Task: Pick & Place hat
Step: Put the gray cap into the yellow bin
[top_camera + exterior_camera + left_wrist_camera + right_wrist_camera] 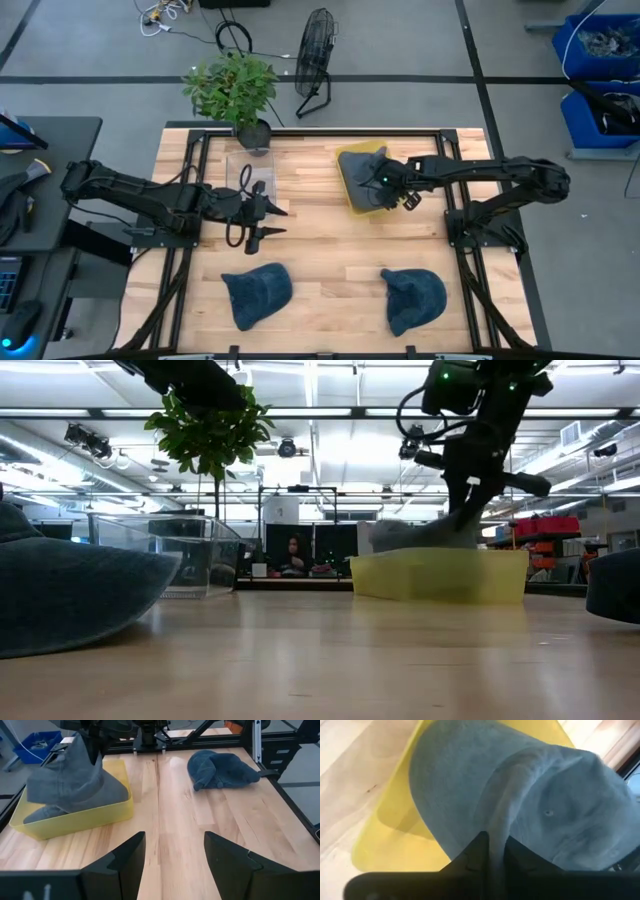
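Note:
A grey-blue hat sits in a yellow tray at the table's far middle; its lower part lies in the tray and its crown is drawn up to a peak. My right gripper stands over the tray, shut on this hat. Two more grey-blue hats lie flat on the table near its near edge, one at the left and one at the right. My left gripper hovers open at the table's left middle, touching nothing. My right gripper pinches a raised fold of the hat's crown between its two fingers, coming from above and pointing down. The cloth rises to a peak at the fingers. The hat's lower part rests in the yellow tray.
A clear plastic container stands at the far left, by a potted plant at the far edge. A fan stands on the floor beyond. Bare wood lies between the tray and the two near hats.

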Controlling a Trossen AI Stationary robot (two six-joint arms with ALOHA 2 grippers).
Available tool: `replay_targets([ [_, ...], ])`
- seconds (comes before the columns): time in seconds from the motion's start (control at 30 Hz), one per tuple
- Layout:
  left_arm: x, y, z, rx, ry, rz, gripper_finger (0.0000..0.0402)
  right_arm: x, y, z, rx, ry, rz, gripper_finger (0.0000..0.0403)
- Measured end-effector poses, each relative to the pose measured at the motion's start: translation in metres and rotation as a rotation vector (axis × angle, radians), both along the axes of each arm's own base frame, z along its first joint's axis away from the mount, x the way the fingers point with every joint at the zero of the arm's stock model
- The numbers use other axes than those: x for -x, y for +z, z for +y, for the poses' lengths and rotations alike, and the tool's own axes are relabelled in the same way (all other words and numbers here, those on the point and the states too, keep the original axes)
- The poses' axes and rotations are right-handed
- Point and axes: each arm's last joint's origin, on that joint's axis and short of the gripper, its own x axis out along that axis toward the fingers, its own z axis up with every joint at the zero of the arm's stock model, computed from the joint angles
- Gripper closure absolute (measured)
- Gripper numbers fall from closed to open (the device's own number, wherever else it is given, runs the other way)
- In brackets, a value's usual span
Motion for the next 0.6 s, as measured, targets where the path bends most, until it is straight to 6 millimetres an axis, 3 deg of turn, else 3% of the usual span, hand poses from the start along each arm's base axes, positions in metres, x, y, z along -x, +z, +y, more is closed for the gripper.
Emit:
replay_targets([
  [0.43,0.0000,0.0000,0.0000,0.002,0.000,0.000,0.0193,-0.0031,-0.0001,-0.0061,0.091,-0.075,-0.018,0.0279],
  [0.6,0.0000,0.0000,0.0000,0.040,0.018,0.000,0.0193,-0.0058,0.0004,0.0009,0.062,-0.161,-0.080,0.0275],
])
